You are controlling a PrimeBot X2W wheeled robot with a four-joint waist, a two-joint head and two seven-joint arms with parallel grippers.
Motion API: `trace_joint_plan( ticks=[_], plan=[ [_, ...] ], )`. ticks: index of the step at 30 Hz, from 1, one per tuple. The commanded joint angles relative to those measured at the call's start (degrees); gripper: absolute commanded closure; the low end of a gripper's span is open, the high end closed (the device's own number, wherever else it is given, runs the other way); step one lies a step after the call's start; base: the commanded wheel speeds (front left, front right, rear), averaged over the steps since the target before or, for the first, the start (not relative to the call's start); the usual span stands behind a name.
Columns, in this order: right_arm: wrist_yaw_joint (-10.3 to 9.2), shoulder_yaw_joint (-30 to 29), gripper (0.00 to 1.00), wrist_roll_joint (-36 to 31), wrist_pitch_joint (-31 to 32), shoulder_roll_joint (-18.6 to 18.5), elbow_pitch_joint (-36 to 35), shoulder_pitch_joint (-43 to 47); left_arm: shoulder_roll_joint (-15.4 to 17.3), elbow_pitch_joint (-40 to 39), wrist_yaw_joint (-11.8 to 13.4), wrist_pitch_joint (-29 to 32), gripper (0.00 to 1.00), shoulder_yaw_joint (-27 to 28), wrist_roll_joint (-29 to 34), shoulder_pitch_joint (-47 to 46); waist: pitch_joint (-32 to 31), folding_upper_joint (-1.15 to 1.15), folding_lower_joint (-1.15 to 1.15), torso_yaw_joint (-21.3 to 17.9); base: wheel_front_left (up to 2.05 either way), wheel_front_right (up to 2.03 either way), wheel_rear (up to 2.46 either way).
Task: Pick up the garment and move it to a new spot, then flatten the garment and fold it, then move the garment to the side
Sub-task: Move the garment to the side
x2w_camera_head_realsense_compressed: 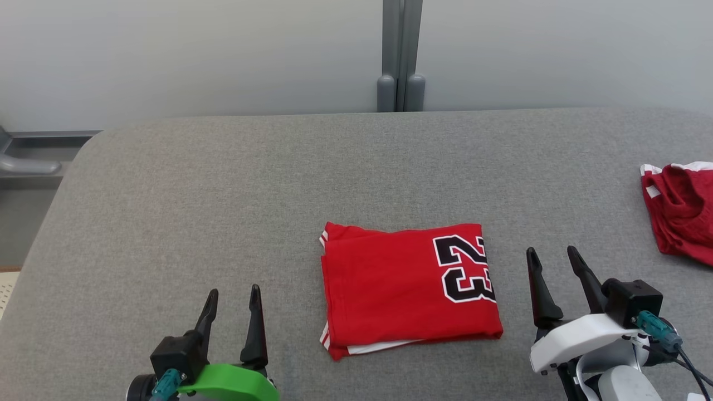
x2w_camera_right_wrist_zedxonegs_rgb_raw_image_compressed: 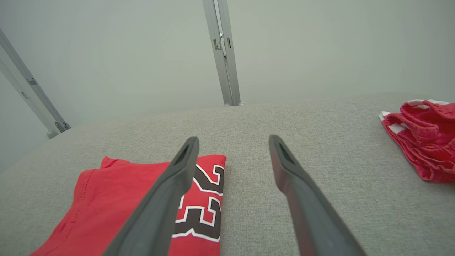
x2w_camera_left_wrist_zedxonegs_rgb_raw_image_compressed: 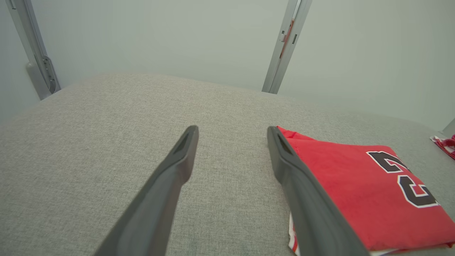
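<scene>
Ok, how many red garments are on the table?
2. The folded red jersey with a black 23 lies central on the grey fabric table; a crumpled red garment with white trim sits at the right edge, partly out of frame; more may be hidden.

You are looking at a counter [x2w_camera_head_realsense_compressed: 167, 195] covered in grey woven cloth, with its far left corner rounded. Toward the near edge, about midway across, a folded red garment [x2w_camera_head_realsense_compressed: 401, 289] lies flat as a neat rectangle. It has a black, white-edged 23 at its right end and white trim at its left corners. Well apart, at the counter's right edge, a crumpled red garment [x2w_camera_head_realsense_compressed: 682, 211] with white trim lies in a heap.
</scene>
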Motion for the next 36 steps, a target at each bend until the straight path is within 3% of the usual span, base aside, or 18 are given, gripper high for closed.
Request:
trace_joint_plan(
  ticks=[1, 8, 16, 27, 35, 36],
  plan=[
    [-0.02, 0.0, 0.0, 0.0, 0.6, 0.0, 0.1, 0.3, 0.0, 0.2, -0.2, 0.0, 0.0, 0.3, 0.5, -0.4, 0.1, 0.0, 0.0, 0.1, 0.0, 0.0, 0.0],
    [-0.02, -1.3, 0.0, 0.2, 5.5, 0.0, 1.9, -2.6, -0.1, 0.3, -0.6, 0.0, 0.0, 0.2, 0.6, -1.2, 0.7, 0.0, 0.0, 1.3, 0.0, 0.0, 0.0],
    [-0.02, -3.0, 0.0, 2.1, 16.4, -1.6, 5.7, -6.7, -0.2, -0.7, -0.9, 0.0, 0.0, -0.5, 1.1, -2.0, 1.9, 0.0, 0.0, 4.8, 0.0, 0.0, 0.0],
    [-0.02, 0.8, 0.0, 8.7, 25.2, -6.3, 14.7, -10.5, -0.3, -1.0, -0.8, 0.0, 0.0, -1.0, 1.1, -2.7, 5.2, 0.0, 0.0, 10.6, 0.0, 0.0, 0.0],
    [-0.01, 5.8, 0.0, 10.9, 26.7, -7.8, 21.0, -13.9, -0.4, -1.1, -0.8, 0.0, 0.0, -0.9, 1.3, -2.3, 5.9, 0.0, 0.0, 12.0, 0.0, 0.0, 0.0],
    [-0.01, 6.5, 0.39, 10.9, 26.6, -7.9, 21.5, -14.1, -0.4, -1.0, -0.8, 0.0, 0.0, -0.9, 1.3, -2.3, 5.9, 0.0, 0.0, 12.0, 0.0, 0.0, 0.0]
  ],
)
